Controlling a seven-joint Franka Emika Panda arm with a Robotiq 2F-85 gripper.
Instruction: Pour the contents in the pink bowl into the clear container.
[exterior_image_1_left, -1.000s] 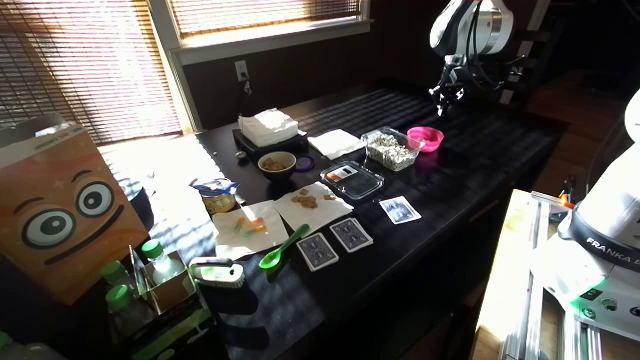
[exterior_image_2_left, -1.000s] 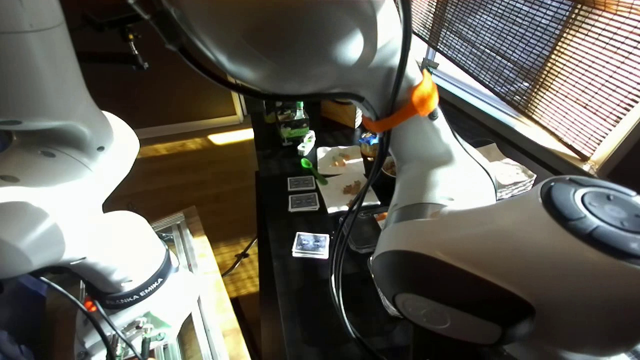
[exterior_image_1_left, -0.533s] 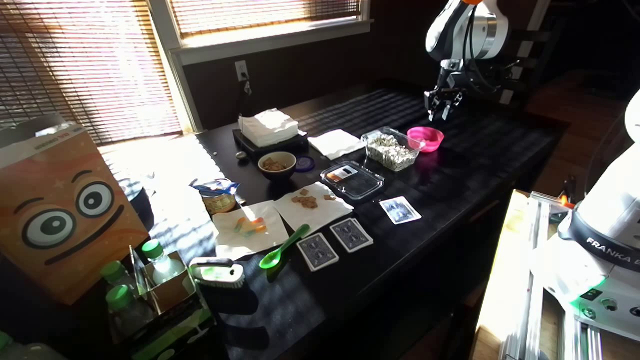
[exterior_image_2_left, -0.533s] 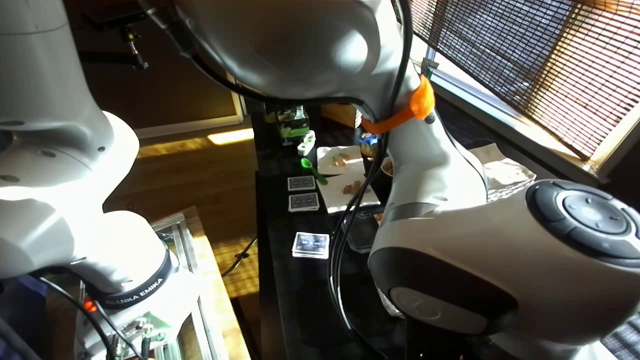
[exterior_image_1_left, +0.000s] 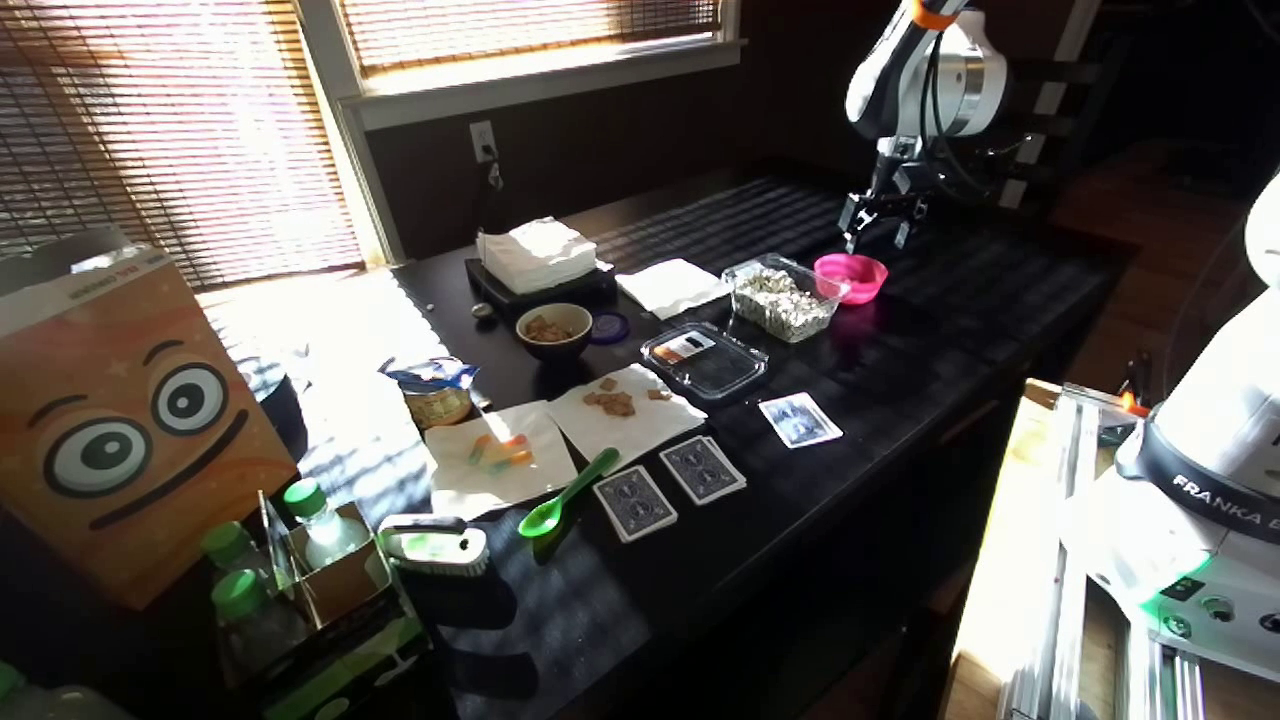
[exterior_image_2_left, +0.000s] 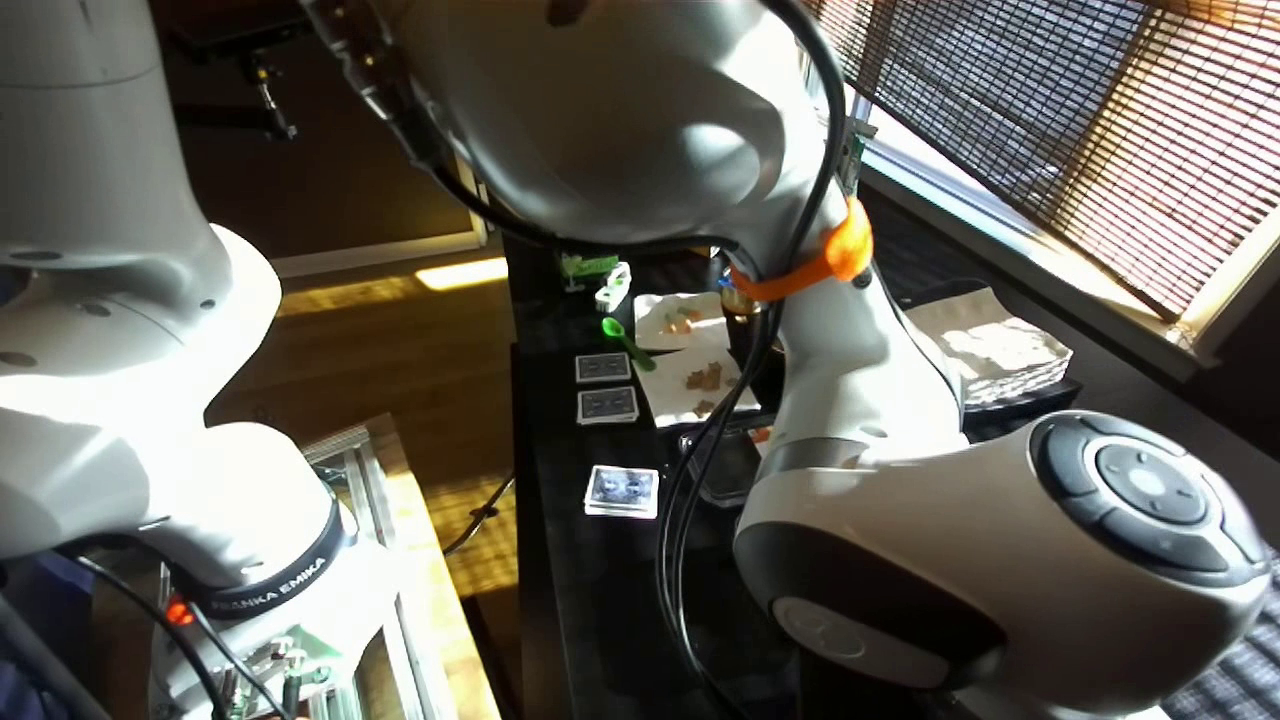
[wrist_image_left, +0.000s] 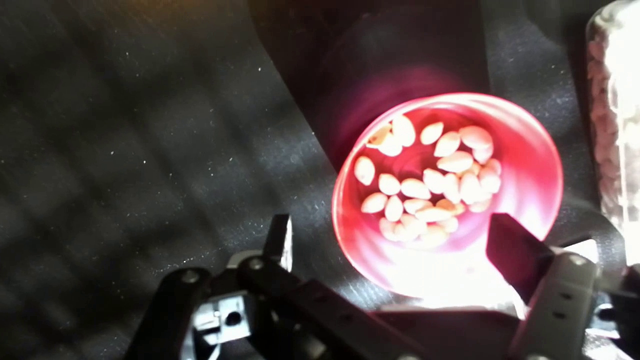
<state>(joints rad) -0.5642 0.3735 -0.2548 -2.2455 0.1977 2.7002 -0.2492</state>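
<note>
The pink bowl (exterior_image_1_left: 860, 292) stands upright on the black table. Inside it, in the wrist view, lie several pale oval seeds (wrist_image_left: 432, 215). Right beside the bowl is the clear container (exterior_image_1_left: 832, 312), filled with small pale and dark bits; only its glinting edge (wrist_image_left: 620, 75) shows at the right of the wrist view. My gripper (exterior_image_1_left: 876, 240) hangs above and slightly behind the bowl, its jaws wide apart and nothing between them. From the wrist, one fingertip (wrist_image_left: 515, 245) overlaps the bowl while the opposite one appears over bare table. My own arm hides bowl and gripper in an exterior view (exterior_image_2_left: 870, 560).
A flat dark see-through lid (exterior_image_1_left: 735, 375) lies in front of the container. Behind it is a white napkin (exterior_image_1_left: 672, 287). Farther along are a dark bowl (exterior_image_1_left: 555, 350) of crackers, a napkin stack (exterior_image_1_left: 540, 255), card piles (exterior_image_1_left: 800, 419) and a green spoon (exterior_image_1_left: 545, 517).
My gripper has come lower and slightly to the left in an exterior view, closer to the pink bowl. Its fingers have spread apart. The bowl and container have stayed put.
</note>
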